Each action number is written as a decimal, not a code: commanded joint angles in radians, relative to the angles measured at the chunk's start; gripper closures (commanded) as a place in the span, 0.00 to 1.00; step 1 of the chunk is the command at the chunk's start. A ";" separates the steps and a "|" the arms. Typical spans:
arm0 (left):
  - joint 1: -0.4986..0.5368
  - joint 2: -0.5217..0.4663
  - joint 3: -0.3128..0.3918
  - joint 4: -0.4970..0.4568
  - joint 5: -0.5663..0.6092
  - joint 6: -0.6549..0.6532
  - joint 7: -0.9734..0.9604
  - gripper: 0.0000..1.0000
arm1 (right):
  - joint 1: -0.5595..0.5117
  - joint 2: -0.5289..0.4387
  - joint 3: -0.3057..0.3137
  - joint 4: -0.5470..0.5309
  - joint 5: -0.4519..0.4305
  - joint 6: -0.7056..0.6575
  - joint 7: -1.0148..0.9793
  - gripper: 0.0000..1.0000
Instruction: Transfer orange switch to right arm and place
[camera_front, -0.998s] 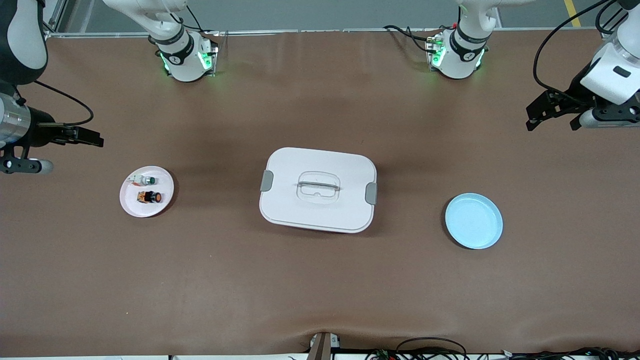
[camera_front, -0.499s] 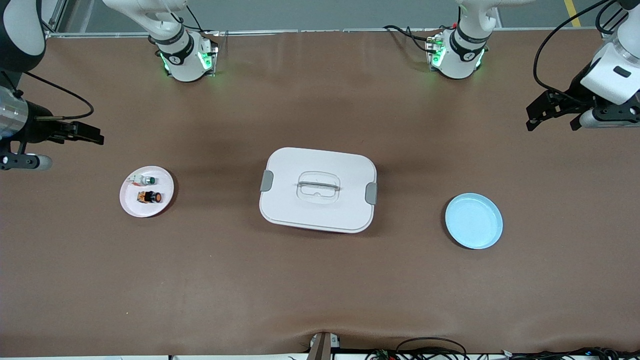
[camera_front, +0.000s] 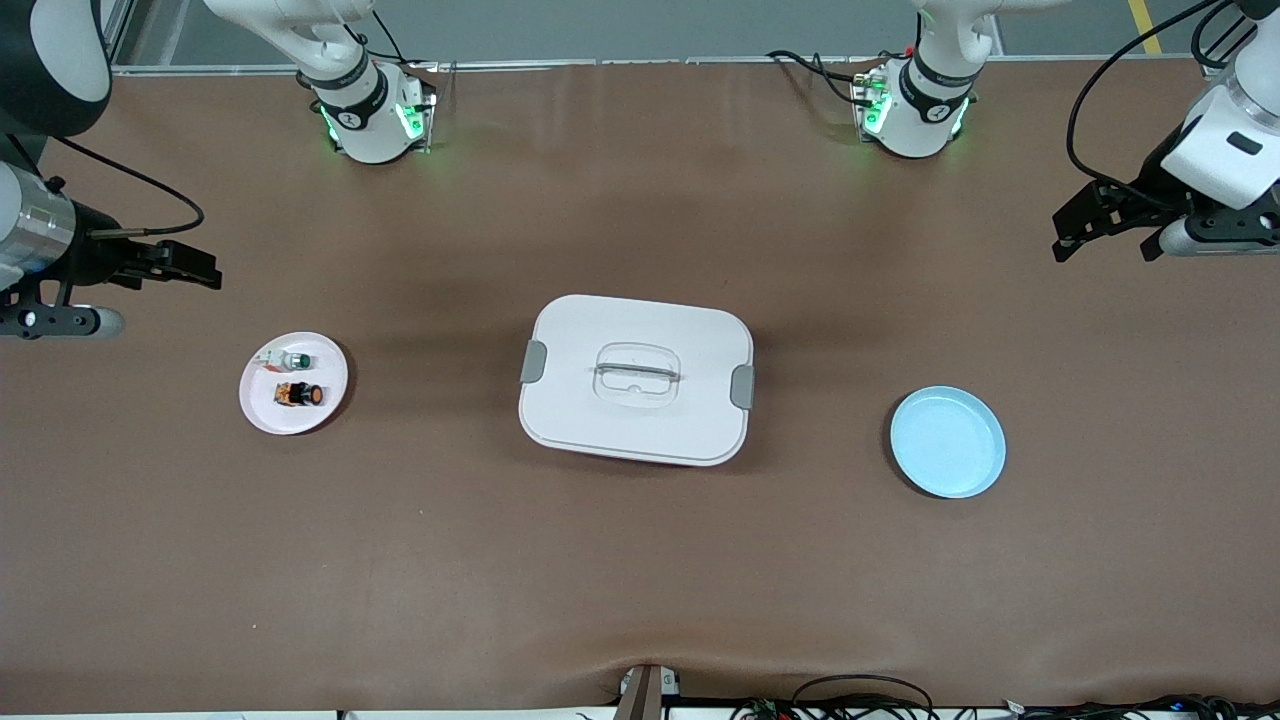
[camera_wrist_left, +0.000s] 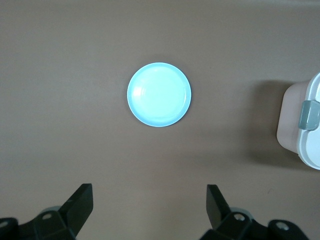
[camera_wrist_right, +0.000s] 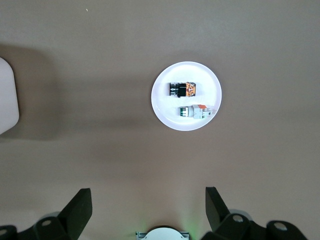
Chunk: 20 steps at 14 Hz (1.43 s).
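Observation:
The orange switch (camera_front: 300, 394) lies on its side on a small pale pink plate (camera_front: 262, 408) toward the right arm's end of the table, beside a white switch with a green cap (camera_front: 291, 360). The right wrist view shows the orange switch (camera_wrist_right: 182, 89) and the plate (camera_wrist_right: 162, 102) from above. My right gripper (camera_front: 203, 270) hangs open over bare table near that plate, and in its wrist view the right gripper (camera_wrist_right: 148, 205) holds nothing. My left gripper (camera_front: 1068, 236) waits open and empty over the left arm's end of the table, as the left gripper (camera_wrist_left: 150, 205) shows in its own view.
A white lidded box (camera_front: 636, 378) with grey side latches sits mid-table. A light blue plate (camera_front: 947, 442) lies toward the left arm's end, seen as the blue plate (camera_wrist_left: 159, 94) in the left wrist view with the box's edge (camera_wrist_left: 305, 120). Cables run along the table's front edge.
My right arm has shifted slightly toward the middle of the table, still open. The left arm and all objects have not moved.

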 joint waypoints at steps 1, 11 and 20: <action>0.006 0.009 -0.002 0.022 -0.007 -0.005 0.011 0.00 | -0.002 0.001 -0.007 0.038 0.054 -0.016 0.030 0.00; 0.003 0.009 -0.011 0.034 -0.007 -0.025 0.004 0.00 | -0.011 0.002 -0.013 0.108 0.075 -0.056 0.131 0.00; 0.001 0.009 -0.011 0.037 -0.007 -0.044 0.012 0.00 | -0.017 -0.013 -0.008 0.092 0.057 -0.036 0.129 0.00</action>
